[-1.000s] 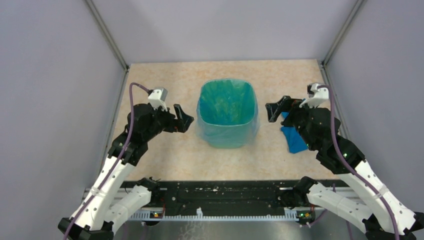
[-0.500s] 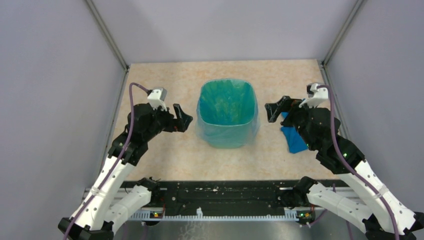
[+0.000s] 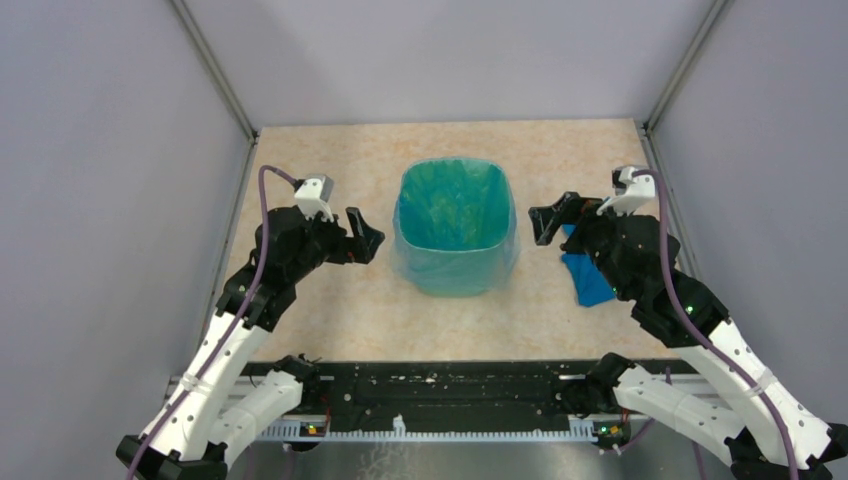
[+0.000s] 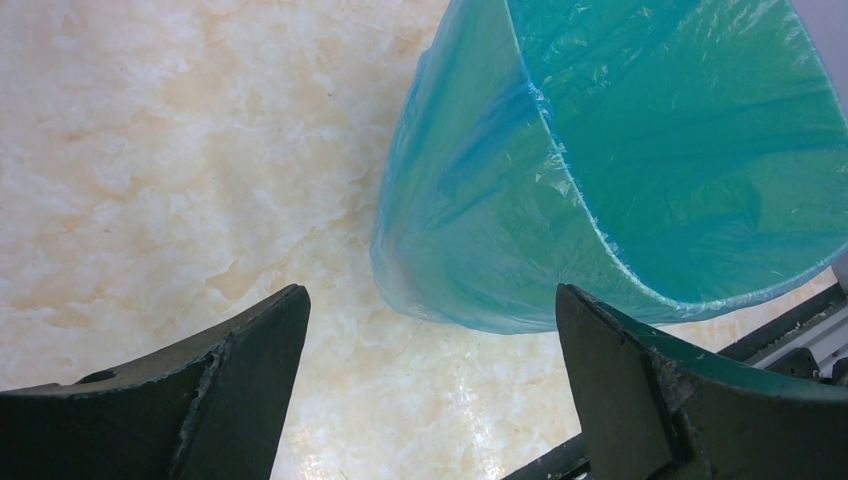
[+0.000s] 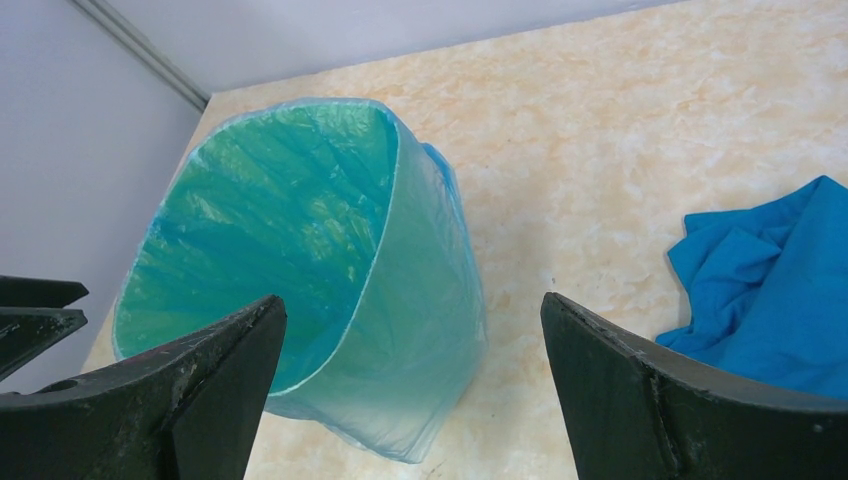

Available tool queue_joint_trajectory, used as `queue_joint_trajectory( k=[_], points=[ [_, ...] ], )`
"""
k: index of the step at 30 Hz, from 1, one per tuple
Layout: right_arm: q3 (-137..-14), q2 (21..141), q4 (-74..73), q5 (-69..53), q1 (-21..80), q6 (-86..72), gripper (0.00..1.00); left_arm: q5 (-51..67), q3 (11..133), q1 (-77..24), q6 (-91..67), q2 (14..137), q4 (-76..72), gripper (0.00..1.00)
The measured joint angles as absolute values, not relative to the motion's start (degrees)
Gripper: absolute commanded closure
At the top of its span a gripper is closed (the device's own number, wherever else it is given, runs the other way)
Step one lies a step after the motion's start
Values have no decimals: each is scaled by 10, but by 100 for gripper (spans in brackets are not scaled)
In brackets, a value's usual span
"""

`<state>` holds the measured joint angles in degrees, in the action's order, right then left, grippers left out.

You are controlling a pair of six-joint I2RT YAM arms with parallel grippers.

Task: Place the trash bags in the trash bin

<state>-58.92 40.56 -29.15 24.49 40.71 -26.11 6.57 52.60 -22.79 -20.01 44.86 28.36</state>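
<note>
Our hands wait; almost nothing has moved.

Our left hand (image 3: 366,238) and right hand (image 3: 546,222) are both open and empty, same as a second ago. Between them on the surface (image 3: 330,310), the bag (image 3: 413,262) already lines the bin (image 3: 455,205), so we think we're done.

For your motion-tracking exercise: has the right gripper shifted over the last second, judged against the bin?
No. In the top view the right gripper sits at the same gap from the trash bin, open and beside the blue cloth.
</note>
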Motion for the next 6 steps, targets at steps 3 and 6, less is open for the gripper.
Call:
queue_joint_trajectory(
  k=[3, 6],
  points=[
    [-589, 406, -292, 244, 407, -261, 1, 66, 526, -228, -199, 449, 284, 1],
    [-589, 406, -292, 243, 407, -261, 1, 66, 526, -228, -199, 449, 284, 1]
  ],
)
